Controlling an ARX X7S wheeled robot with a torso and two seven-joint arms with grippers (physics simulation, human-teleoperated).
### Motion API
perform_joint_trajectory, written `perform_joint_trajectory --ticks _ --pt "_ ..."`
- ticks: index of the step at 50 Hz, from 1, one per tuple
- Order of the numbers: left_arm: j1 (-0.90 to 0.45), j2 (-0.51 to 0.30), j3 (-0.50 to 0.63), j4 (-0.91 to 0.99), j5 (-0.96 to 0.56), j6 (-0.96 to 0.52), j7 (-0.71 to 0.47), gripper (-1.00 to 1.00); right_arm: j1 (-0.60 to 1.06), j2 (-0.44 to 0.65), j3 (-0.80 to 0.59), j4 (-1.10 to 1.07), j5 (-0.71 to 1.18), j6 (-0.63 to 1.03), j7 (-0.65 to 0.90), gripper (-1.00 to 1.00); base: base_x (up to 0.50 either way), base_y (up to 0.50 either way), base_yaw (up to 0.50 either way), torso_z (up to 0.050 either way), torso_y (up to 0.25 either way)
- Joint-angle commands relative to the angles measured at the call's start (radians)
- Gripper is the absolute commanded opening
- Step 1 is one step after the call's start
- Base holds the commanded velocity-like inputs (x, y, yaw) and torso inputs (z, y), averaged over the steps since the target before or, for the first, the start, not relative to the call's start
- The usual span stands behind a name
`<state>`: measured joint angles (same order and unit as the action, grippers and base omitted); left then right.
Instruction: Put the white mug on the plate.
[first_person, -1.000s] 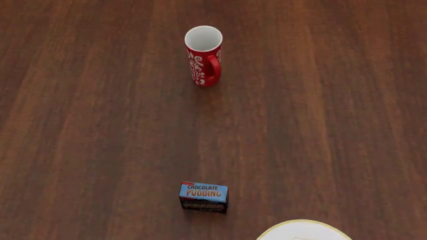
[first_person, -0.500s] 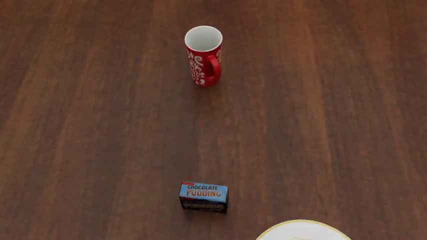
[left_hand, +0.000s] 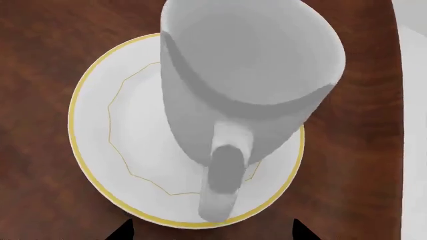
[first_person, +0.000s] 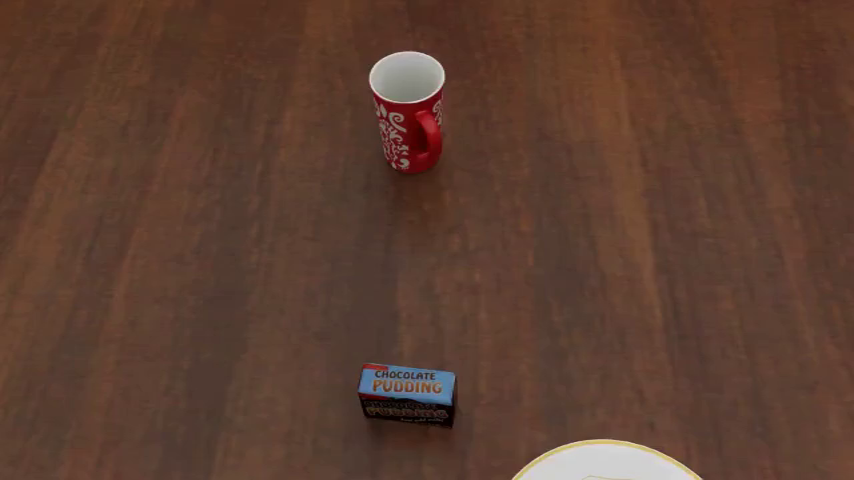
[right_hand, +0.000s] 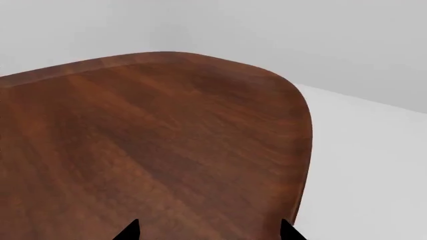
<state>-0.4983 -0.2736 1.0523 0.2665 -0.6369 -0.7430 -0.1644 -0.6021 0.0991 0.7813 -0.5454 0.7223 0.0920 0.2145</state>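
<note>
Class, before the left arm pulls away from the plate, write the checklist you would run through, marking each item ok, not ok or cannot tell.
1. White mug over the plate: ok, its base lies within the gold rim.
2. Mug upright: ok, the opening faces the wrist camera.
3. Mug resting on the plate, not held above it: cannot tell.
4. Left gripper released: ok, its tips stand apart, clear of the handle.
5. Red mug and pudding box out of the way: ok, both stand apart from the plate.
6. Right gripper free: ok, only table beneath.
</note>
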Motion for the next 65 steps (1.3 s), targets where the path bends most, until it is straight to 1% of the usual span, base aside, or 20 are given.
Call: perform_joint_trajectory --ticks 1,15,23,32,35,43,50,51,53,56,61,64,65 --pt "0.015 -0.020 0.004 0.058 -0.008 -0.012 -0.025 1.00 -0.014 0.001 -0.005 -0.027 0.008 0.007 0.015 1.00 0.00 0.00 0.00 0.000 0.000" --pt "0.037 -0.069 0.002 0.237 -0.035 -0.066 -0.102 1.00 -0.022 -0.004 -0.018 -0.029 0.006 -0.001 0.014 1.00 0.00 0.00 0.00 0.000 0.000" --pt "0.050 -0.090 0.002 0.343 -0.044 -0.107 -0.166 1.00 -0.035 -0.005 -0.016 -0.024 0.010 -0.016 -0.001 1.00 0.00 0.00 0.00 0.000 0.000" --pt "0.053 -0.104 0.013 0.438 -0.034 -0.152 -0.236 1.00 -0.066 -0.017 -0.024 -0.094 0.017 -0.003 0.027 1.00 0.00 0.00 0.00 0.000 0.000" --pt "0.057 -0.111 -0.007 0.491 -0.054 -0.184 -0.279 1.00 -0.071 -0.018 -0.017 -0.074 0.023 -0.023 0.001 1.00 0.00 0.00 0.00 0.000 0.000" --pt "0.059 -0.125 -0.017 0.576 -0.064 -0.233 -0.346 1.00 -0.067 -0.015 -0.011 -0.013 0.027 -0.062 -0.051 1.00 0.00 0.00 0.00 0.000 0.000" --pt "0.035 -0.123 -0.058 0.682 -0.109 -0.308 -0.426 1.00 -0.071 -0.020 -0.019 0.001 0.018 -0.080 -0.072 1.00 0.00 0.00 0.00 0.000 0.000" --pt "0.027 -0.114 -0.082 0.706 -0.145 -0.340 -0.447 1.00 -0.074 -0.021 -0.016 0.002 0.022 -0.083 -0.075 1.00 0.00 0.00 0.00 0.000 0.000" --pt "0.017 -0.109 -0.098 0.727 -0.169 -0.363 -0.467 1.00 -0.072 -0.021 -0.015 0.011 0.022 -0.090 -0.081 1.00 0.00 0.00 0.00 0.000 0.000" --pt "-0.013 -0.086 -0.131 0.775 -0.240 -0.424 -0.530 1.00 -0.069 -0.023 -0.021 0.024 0.015 -0.098 -0.088 1.00 0.00 0.00 0.00 0.000 0.000" --pt "-0.165 -0.091 -0.103 0.779 -0.462 -0.386 -0.725 1.00 -0.065 -0.021 -0.026 0.044 0.012 -0.106 -0.097 1.00 0.00 0.00 0.00 0.000 0.000" --pt "-0.235 -0.083 -0.087 0.778 -0.539 -0.380 -0.797 1.00 -0.062 -0.019 -0.030 0.056 0.010 -0.109 -0.103 1.00 0.00 0.00 0.00 0.000 0.000" --pt "-0.257 -0.075 -0.100 0.773 -0.586 -0.382 -0.826 1.00 -0.061 -0.019 -0.031 0.062 0.010 -0.111 -0.107 1.00 0.00 0.00 0.00 0.000 0.000"
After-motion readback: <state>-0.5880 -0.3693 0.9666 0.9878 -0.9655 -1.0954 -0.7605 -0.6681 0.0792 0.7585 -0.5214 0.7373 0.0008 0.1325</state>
